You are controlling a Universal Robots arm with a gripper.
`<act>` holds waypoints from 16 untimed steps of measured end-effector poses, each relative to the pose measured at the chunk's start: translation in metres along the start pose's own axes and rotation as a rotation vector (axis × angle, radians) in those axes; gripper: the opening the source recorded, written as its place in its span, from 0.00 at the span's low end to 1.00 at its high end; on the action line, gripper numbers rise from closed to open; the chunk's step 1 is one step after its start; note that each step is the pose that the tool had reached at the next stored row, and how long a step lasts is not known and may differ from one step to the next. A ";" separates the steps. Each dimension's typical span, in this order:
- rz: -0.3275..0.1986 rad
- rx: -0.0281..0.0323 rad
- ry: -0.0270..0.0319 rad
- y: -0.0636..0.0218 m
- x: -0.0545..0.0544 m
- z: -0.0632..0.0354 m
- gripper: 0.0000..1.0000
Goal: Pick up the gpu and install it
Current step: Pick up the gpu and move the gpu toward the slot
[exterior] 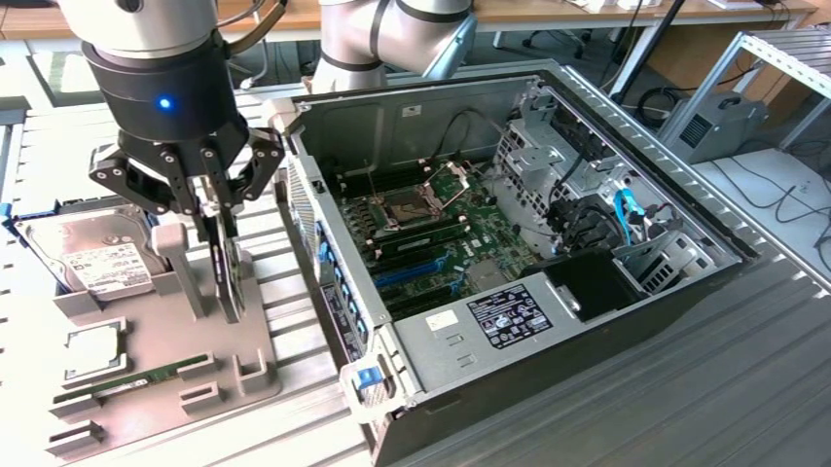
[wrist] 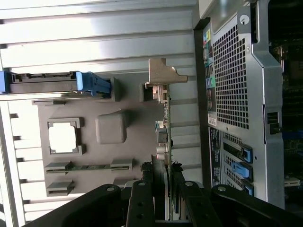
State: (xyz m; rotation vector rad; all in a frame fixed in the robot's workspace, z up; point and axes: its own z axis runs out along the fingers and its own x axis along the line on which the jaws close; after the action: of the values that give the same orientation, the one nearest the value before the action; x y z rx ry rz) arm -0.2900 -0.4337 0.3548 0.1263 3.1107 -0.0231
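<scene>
Progress is sitting at the pick-up stage, with the install not yet begun. The gripper (exterior: 218, 209) is hanging over the grey holder tray (exterior: 195, 360) on the exterior view's left, and its two fingers are straddling the top edge of the graphics card (exterior: 232, 277), which is standing on edge in the tray. In the wrist view the gripper (wrist: 163, 189) is looking straight down the thin edge of the graphics card (wrist: 164, 127), and the jaws are pressing against the card from both sides, so they are gripping it rather than standing open. The silver bracket (wrist: 163, 73) is showing at the card's far end. Whether the card is already lifting clear of its supports is hard to tell; its lower edge is looking level with the tray. The hard drive (exterior: 91, 258) and the memory stick (exterior: 136, 375) are lying in their own places on the same tray. The open computer case (exterior: 454, 341) is waiting just beside the tray, and the blue slots (exterior: 403, 272) on its motherboard (exterior: 481, 233) are holding no card, so the carrying across and seating are remaining to be done.
</scene>
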 end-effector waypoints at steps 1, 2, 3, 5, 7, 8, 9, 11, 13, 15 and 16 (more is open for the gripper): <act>0.000 -0.0001 0.0000 0.0000 0.000 -0.0002 0.27; 0.000 -0.0001 -0.0001 0.0000 0.000 -0.0004 0.27; 0.000 -0.0001 0.0000 0.0000 0.000 -0.0008 0.27; 0.000 -0.0001 0.0000 0.0000 0.000 -0.0014 0.27; 0.000 -0.0001 0.0000 0.0000 0.000 -0.0019 0.27; 0.000 0.0000 0.0000 0.0000 0.000 -0.0021 0.27; 0.000 0.0000 0.0000 0.0000 0.000 -0.0023 0.27; 0.000 0.0000 0.0000 0.0000 0.000 -0.0029 0.27; 0.000 0.0000 0.0000 -0.0001 0.000 -0.0034 0.27; 0.000 0.0000 0.0000 0.0000 0.000 -0.0039 0.27; 0.000 0.0000 0.0000 -0.0001 0.000 -0.0043 0.27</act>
State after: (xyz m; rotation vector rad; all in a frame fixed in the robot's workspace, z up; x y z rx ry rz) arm -0.2900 -0.4337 0.3591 0.1263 3.1107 -0.0231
